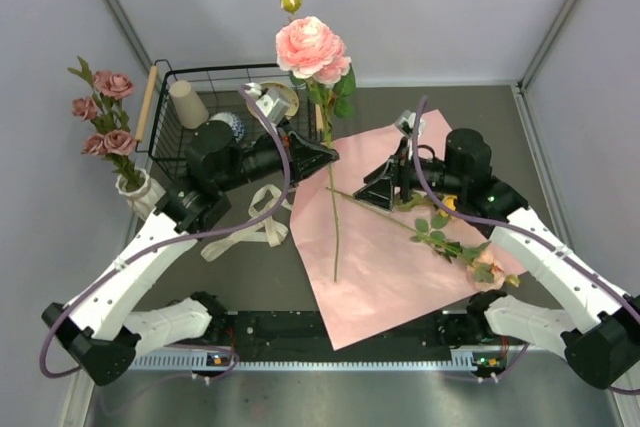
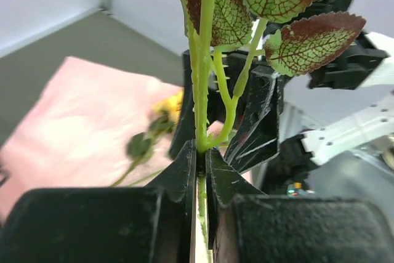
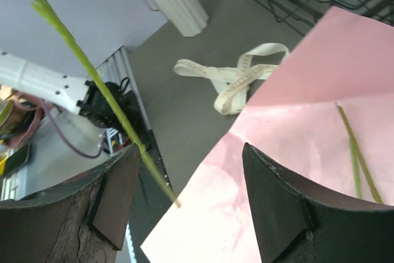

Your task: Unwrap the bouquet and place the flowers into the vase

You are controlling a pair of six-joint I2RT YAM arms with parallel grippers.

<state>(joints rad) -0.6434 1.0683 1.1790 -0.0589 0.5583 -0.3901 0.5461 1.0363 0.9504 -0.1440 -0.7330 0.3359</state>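
**Tech A:** Status of left gripper (image 2: 202,155)?

**Tech B:** Clamped narrow on the thorny green stem (image 2: 200,90) of the large pink rose (image 1: 313,49). Holds it upright, bloom high, lower end over the unfolded pink paper sheet (image 1: 390,287).

**Tech A:** Right gripper (image 3: 189,155)?

**Tech B:** Spread wide, gripping nothing. Hovers beside the lower stem, above the sheet.

**Tech A:** Location of remaining flowers?

**Tech B:** Lying flat on the sheet's right half: leafy green stems (image 1: 440,237), one with a yellow rose (image 2: 167,108). Standing in the tall cream-white ribbed vase (image 1: 140,192) at the table's left edge: dusky pink roses (image 1: 113,84).

**Tech A:** Other items?

**Tech B:** Loose cream ribbon (image 1: 250,227) on the table between vase and sheet. Behind, a black wire basket (image 1: 215,69) containing a plain beige cup (image 1: 188,104) and a small blue-and-white patterned bowl (image 1: 232,125).
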